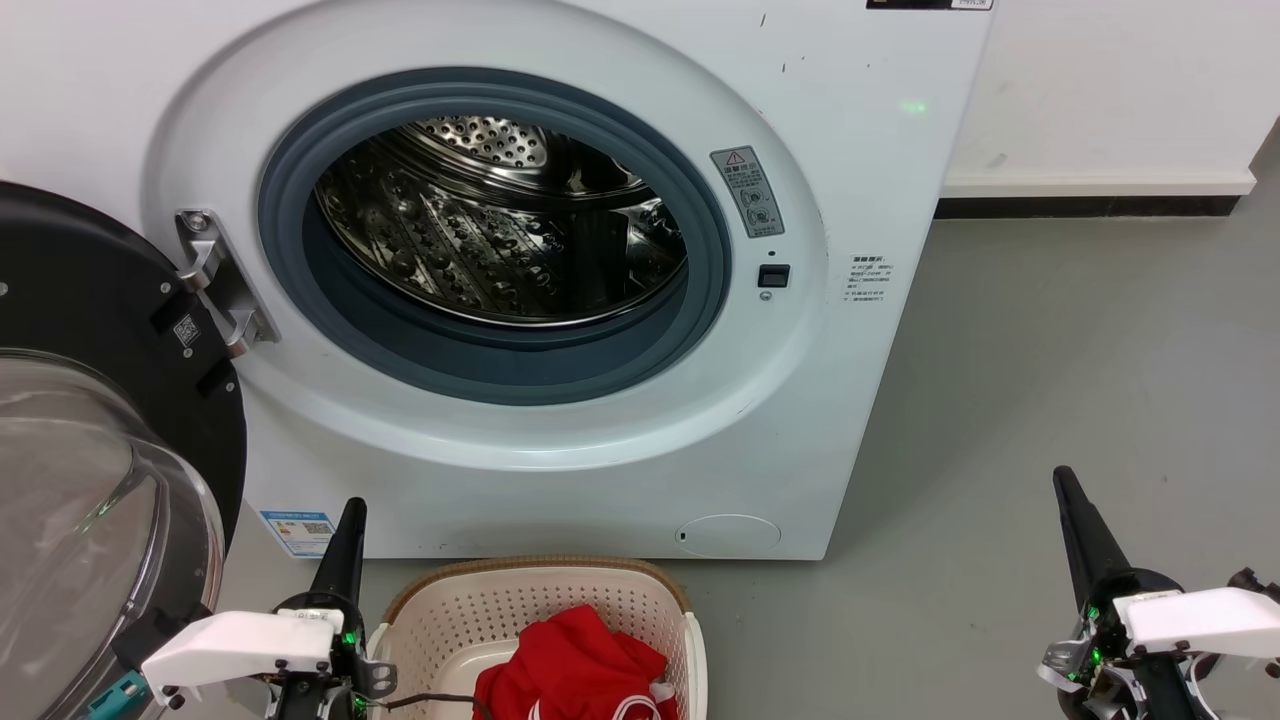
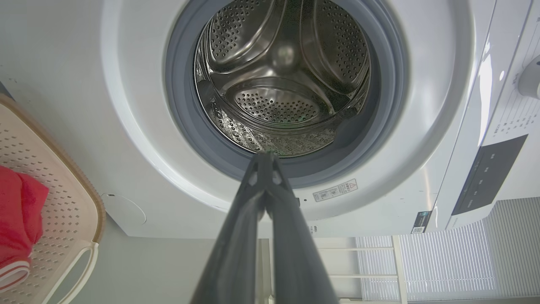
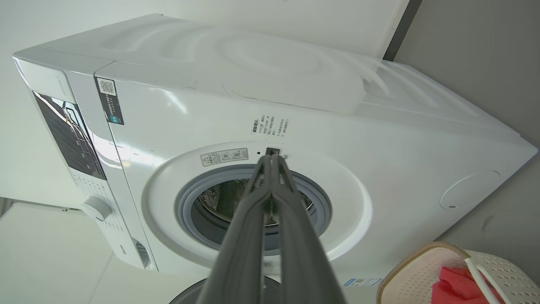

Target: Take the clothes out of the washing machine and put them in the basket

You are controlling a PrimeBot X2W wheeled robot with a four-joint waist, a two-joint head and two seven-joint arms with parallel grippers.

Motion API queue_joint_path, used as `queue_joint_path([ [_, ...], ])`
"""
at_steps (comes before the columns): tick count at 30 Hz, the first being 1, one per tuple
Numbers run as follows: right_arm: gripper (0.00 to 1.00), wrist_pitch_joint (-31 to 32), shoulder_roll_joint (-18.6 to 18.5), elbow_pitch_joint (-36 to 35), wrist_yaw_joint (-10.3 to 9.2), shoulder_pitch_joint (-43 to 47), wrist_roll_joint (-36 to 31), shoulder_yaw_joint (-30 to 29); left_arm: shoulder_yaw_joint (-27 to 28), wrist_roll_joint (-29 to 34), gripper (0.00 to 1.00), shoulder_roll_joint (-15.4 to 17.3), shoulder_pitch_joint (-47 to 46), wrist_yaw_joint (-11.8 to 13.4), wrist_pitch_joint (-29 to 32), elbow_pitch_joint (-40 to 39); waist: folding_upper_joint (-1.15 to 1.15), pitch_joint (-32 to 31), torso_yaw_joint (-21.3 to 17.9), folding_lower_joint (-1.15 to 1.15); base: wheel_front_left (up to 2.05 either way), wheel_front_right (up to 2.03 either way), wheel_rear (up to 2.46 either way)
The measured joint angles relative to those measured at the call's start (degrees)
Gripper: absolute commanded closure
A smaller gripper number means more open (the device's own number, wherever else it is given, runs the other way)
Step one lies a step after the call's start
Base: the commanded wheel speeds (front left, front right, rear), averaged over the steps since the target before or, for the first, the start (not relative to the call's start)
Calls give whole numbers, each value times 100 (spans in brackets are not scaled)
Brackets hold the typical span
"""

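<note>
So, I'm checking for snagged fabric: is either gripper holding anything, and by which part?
Nothing is held. The left gripper and the right gripper are both shut on nothing; the clothes lie loose in the basket.

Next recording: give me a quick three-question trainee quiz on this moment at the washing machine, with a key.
1. True or false: red garments lie inside the drum of the washing machine.
2. Where are the clothes? A) in the basket B) on the floor C) hanging on the door
3. Fill in: the fingers of the left gripper and of the right gripper are ____, holding nothing.

Key: 1 false, the drum is empty; 2 A; 3 shut.
</note>
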Motion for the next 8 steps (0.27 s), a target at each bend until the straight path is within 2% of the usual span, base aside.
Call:
queue_joint_path([
  [8, 100, 102, 3, 45, 0, -75, 372, -38, 29, -367, 100, 1, -83, -55, 86, 24, 0, 13, 15, 0, 0, 0, 0],
])
